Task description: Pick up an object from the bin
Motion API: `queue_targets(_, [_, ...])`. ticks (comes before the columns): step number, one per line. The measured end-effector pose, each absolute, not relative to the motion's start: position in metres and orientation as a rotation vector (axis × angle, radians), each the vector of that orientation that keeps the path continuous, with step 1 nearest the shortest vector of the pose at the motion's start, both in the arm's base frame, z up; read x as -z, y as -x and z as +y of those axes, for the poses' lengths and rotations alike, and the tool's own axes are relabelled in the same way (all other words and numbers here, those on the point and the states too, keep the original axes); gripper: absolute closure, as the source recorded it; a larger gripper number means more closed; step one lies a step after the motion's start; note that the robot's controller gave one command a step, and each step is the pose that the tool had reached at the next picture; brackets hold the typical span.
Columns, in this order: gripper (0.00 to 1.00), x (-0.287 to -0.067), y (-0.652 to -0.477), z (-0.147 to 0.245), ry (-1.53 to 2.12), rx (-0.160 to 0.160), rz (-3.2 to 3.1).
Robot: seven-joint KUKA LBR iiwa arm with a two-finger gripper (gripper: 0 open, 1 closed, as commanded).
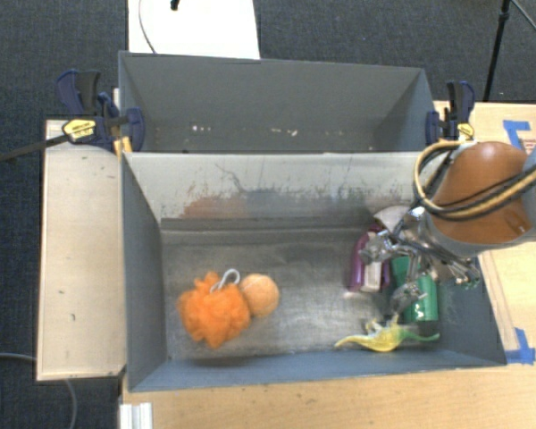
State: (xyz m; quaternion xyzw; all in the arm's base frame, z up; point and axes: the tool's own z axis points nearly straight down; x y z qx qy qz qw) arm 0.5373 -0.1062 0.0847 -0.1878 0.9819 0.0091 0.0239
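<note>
- the tool hangs low in the right end of the grey metal bin, under the arm's rounded orange cover.
- whether the tool is wide, narrow or closed on something cannot be told: its tip is lost among the things beneath it.
- just beside the tool, on the view's left, lies a purple and pink packet.
- just to the tool's other side and a little nearer the front wall lies a dark green flat box with white print.
- in front of the tool, by the front wall, lies a yellow-green long-tailed toy animal, its one end against the green box.
- well apart from the tool, toward the view's left, a fluffy orange pom with a white loop touches a tan round ball.
</note>
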Motion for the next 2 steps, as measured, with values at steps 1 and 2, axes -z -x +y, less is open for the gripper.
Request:
queue_targets(1, [0.0, -0.0853, -0.5386, -0.111, 0.596, -0.009, 3.033])
queue_targets(2, [0.0, -0.086, -0.5293, -0.1128, 0.711, -0.015, 2.999])
